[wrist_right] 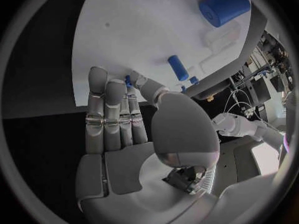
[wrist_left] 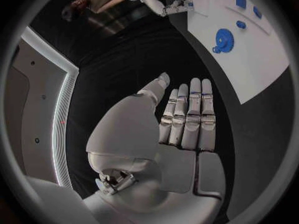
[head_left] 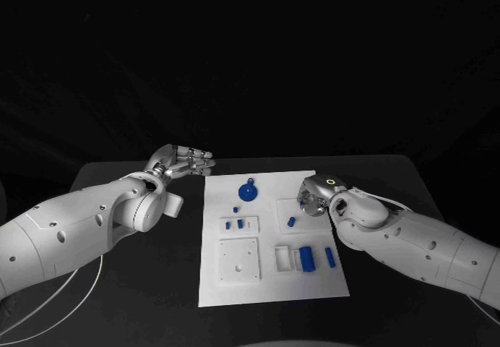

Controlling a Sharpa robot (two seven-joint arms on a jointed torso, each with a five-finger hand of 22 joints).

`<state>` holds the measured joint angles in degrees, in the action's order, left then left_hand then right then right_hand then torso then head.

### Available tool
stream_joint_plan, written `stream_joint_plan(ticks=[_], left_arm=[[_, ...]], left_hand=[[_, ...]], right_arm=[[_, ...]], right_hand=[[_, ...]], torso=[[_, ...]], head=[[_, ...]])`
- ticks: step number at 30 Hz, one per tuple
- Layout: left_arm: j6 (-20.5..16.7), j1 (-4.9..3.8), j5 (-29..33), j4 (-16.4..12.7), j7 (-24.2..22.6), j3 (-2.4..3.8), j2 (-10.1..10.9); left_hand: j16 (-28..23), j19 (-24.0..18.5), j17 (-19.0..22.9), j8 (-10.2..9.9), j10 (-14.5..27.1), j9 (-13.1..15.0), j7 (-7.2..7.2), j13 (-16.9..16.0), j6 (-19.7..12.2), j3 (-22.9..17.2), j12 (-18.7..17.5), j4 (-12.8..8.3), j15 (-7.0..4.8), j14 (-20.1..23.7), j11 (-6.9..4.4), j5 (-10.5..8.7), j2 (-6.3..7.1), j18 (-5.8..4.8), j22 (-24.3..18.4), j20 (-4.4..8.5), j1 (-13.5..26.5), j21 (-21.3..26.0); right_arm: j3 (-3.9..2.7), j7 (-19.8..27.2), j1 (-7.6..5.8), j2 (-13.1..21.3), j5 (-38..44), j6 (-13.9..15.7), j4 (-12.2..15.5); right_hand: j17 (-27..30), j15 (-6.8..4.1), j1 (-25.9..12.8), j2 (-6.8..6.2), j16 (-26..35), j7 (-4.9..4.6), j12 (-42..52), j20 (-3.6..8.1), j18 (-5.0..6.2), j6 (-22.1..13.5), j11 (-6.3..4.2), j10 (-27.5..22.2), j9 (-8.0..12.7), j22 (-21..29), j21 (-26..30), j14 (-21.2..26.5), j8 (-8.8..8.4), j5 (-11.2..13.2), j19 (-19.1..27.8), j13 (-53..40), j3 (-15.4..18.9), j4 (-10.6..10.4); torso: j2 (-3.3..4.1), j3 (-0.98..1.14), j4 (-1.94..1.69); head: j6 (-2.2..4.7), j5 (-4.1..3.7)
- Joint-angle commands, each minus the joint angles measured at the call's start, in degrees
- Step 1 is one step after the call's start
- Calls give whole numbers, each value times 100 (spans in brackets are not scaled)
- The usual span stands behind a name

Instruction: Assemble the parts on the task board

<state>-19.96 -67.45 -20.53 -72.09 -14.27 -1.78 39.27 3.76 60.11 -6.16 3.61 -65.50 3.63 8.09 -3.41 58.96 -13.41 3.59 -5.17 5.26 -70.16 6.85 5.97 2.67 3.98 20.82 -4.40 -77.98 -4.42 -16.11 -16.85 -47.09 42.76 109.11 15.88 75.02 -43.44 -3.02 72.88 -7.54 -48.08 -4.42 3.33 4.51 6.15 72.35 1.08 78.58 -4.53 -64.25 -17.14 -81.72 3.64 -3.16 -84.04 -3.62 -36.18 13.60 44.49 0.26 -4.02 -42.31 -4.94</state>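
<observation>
White and flat, the task board (head_left: 318, 285) lies in the middle of the black table (head_left: 125, 303), its near edge closest to the robot. Nearest on it sit a square white plate (head_left: 238, 262) with small holes and, beside it toward the right arm, a white holder (head_left: 282, 259), a thick blue cylinder (head_left: 308, 259) and a slim blue bar (head_left: 329, 257) in a row. Farther in, two small blue blocks (head_left: 235, 224) lie side by side, with a short blue peg (head_left: 292, 222) across from them, near the right hand (head_left: 313, 196). That hand rests over the board's right edge; in the right wrist view its fingers (wrist_right: 106, 109) lie straight and close together above the board, the thumb reaching toward them, and whether a small blue piece is pinched at the tips I cannot tell. Farther still, a blue gear (head_left: 248, 191) lies flat near the board's far edge. The left hand (head_left: 183, 163) hovers off the board beyond its far left corner, above the table, fingers (wrist_left: 190, 117) extended side by side and released, holding nothing.
</observation>
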Motion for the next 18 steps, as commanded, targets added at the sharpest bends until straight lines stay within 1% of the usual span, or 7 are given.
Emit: stream_joint_plan(ticks=[1, 7, 11, 12, 14, 16, 18], left_arm=[[84, -10, 40, -1, -5, 7, -13], [87, -11, 40, 28, -5, 7, -15], [89, -11, 40, 68, -5, 7, -16], [87, -12, 40, 84, -6, 7, -15], [84, -13, 40, 105, -7, 7, -14], [82, -14, 40, 140, -8, 7, -14], [78, -15, 40, 173, -6, 7, -18]], left_hand=[[-21, 39, 3, 1, 35, 0, 9, 4, 32, 9, -26, -14, 0, -13, 10, 27, -65, -48, -12, 15, -1, -40], [-21, 39, 3, 1, 35, 0, 9, 4, 32, 9, -26, -14, 0, -13, 10, 27, -65, -48, -12, 15, -1, -40], [-21, 37, 4, 1, 38, 0, 6, 5, 36, 5, -26, -19, 0, -12, 9, 28, -71, -48, -18, 16, -7, -48], [-21, 36, 4, 0, 39, 0, 5, 5, 38, 3, -26, -20, 0, -11, 9, 29, -73, -48, -21, 17, -10, -51], [-21, 36, 4, 0, 39, 0, 5, 5, 38, 3, -26, -20, 0, -11, 9, 29, -73, -48, -21, 17, -10, -51], [-21, 36, 4, 0, 39, 0, 5, 5, 38, 3, -26, -20, 0, -11, 9, 29, -73, -48, -21, 17, -10, -51], [-21, 36, 4, 0, 39, 0, 5, 5, 38, 3, -26, -20, 0, -11, 9, 29, -73, -48, -21, 17, -10, -51]], right_arm=[[31, -92, 39, -24, 212, 18, -7], [35, -153, 39, -23, 290, 212, -12], [33, -110, 39, -2, 265, 299, 23], [29, -90, 39, 7, 244, 326, 45], [14, -67, 38, 18, 202, 352, 75], [-27, -38, 38, 41, 145, 390, 138], [-78, -13, 38, 67, 87, 415, 206]], right_hand=[[-12, -51, 30, 92, 28, 2, 21, 38, 60, 75, -3, 82, -10, -35, -39, -3, 2, 12, -183, -21, -135, 34], [-26, -78, 31, 121, 49, 25, 23, 66, 52, 121, -24, 131, -16, -66, -54, -27, 8, 39, -194, -13, -165, 50], [-35, -84, 25, 129, 61, 29, 24, 75, 41, 137, -31, 147, -22, -69, -53, -38, 9, 39, -196, -13, -150, 52], [-38, -83, 13, 126, 66, 31, 24, 75, 36, 146, -35, 155, -26, -70, -52, -40, 11, 39, -194, -14, -143, 49], [-42, -83, 6, 122, 70, 33, 23, 75, 32, 152, -37, 159, -29, -71, -49, -40, 10, 38, -191, -13, -142, 49], [-47, -87, 0, 118, 77, 35, 22, 80, 29, 159, -40, 165, -33, -72, -48, -40, 9, 39, -194, -12, -140, 51], [-52, -92, -2, 118, 81, 36, 22, 85, 29, 161, -41, 168, -35, -72, -46, -43, 8, 39, -194, -12, -137, 54]], torso=[[-2, 1, -2], [-2, 3, -3], [-6, 6, -3], [-7, 6, -3], [-8, 6, 1], [-13, 11, 10], [-19, 9, 14]], head=[[-9, -2], [-20, 4], [-17, 9], [-27, 1], [-26, -2], [-25, 1], [-28, -2]])
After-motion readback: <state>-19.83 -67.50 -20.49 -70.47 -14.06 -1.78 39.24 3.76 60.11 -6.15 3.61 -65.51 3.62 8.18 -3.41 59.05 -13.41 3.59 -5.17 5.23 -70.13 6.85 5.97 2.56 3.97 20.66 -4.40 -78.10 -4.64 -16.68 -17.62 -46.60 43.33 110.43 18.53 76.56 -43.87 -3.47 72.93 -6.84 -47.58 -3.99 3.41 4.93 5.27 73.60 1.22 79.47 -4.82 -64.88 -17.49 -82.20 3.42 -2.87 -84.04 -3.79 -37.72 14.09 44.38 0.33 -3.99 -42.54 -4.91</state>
